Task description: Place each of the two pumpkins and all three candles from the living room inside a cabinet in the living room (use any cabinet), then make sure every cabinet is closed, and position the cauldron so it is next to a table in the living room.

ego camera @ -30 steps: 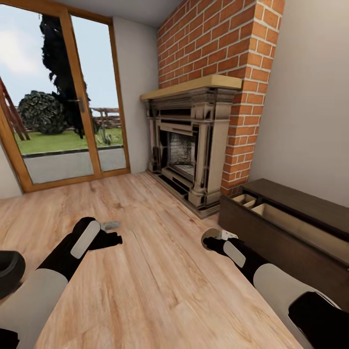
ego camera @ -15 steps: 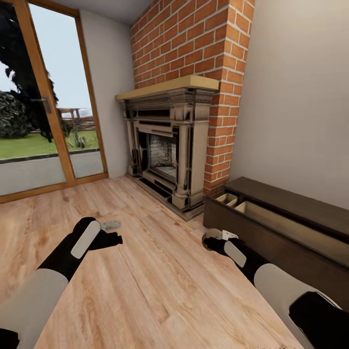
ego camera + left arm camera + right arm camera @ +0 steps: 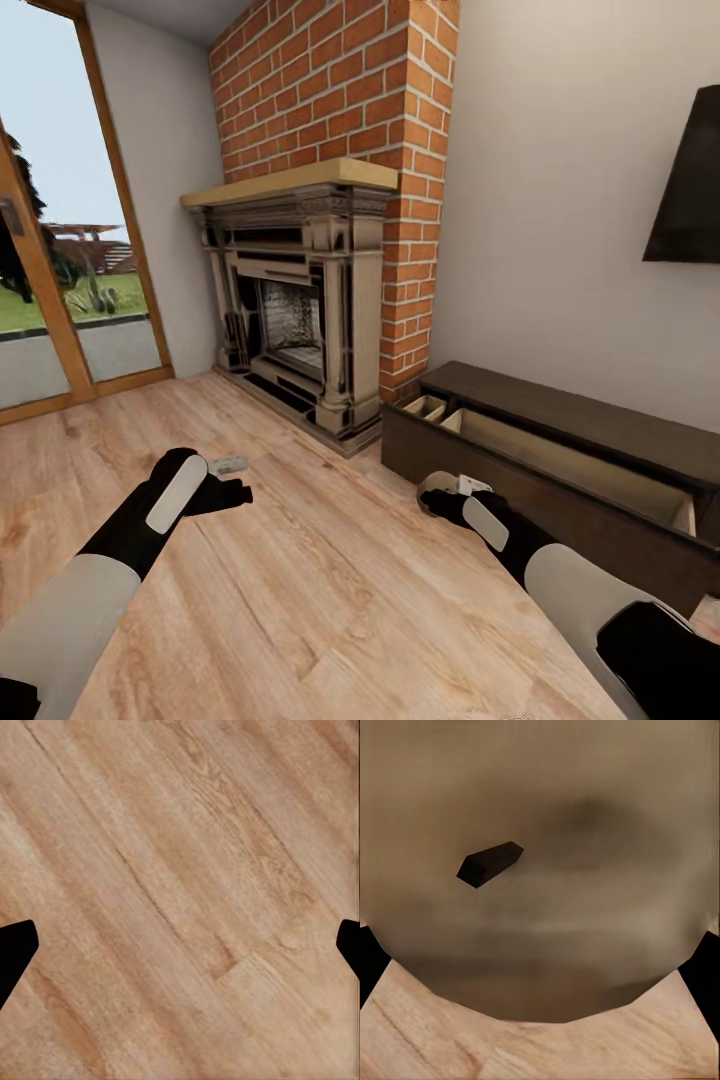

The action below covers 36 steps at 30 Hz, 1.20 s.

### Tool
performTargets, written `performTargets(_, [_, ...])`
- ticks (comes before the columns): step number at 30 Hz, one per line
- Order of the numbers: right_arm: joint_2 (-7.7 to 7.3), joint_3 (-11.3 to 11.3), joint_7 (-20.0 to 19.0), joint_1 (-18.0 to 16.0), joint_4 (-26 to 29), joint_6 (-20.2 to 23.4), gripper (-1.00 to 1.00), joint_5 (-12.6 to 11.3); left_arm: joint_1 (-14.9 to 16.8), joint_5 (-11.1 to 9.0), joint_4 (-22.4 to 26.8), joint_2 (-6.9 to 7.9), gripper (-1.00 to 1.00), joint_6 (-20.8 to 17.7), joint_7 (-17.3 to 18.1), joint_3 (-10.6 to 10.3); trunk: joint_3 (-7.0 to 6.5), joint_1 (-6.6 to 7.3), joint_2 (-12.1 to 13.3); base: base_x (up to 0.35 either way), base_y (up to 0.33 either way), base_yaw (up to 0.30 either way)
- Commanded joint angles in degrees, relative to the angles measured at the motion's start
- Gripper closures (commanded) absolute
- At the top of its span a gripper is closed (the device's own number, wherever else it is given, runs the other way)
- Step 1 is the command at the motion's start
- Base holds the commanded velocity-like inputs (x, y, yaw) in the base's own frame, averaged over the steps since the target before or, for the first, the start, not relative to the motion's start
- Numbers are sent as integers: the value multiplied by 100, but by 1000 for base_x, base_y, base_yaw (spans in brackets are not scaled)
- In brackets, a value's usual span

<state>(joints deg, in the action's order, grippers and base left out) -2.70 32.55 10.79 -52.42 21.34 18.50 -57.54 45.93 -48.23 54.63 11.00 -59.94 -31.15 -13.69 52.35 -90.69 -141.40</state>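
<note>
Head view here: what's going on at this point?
The robot stands on the wooden floor facing the long, low, dark brown wooden cabinet, whose left drawer is open, showing a tan interior. Its right gripper carries a short beige-grey cylinder candle, the dark wick visible in the right wrist view. The left gripper has its jaws apart over bare floor, holding nothing. An ornate beige fireplace stands beside the cabinet.

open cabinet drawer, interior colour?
Light tan inside the dark brown cabinet; head view shows it best.

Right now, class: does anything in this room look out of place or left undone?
Yes. The cabinet by the fireplace stands open, its tan interior exposed. The right gripper holds a candle.
</note>
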Motion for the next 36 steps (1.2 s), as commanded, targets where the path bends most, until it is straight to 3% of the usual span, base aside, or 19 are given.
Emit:
performTargets(1, [-5, 41, 46, -5, 18, 14, 100, -47, 4, -59, 9, 7, -100, -6, -58, -20, 4, 1, -3, 0, 0, -290])
performTargets(18, [-3, 41, 46, -5, 11, 14, 100, -54, 4, -55, 14, 7, -100, -6, -58, -20, -36, 1, -3, 90, 107, -290])
performTargets(36, [-2, 41, 46, -5, 10, 14, 100, -56, 4, -51, 55, 3, -100, -6, -38, -19, -78, 1, -3, 29, 11, -290])
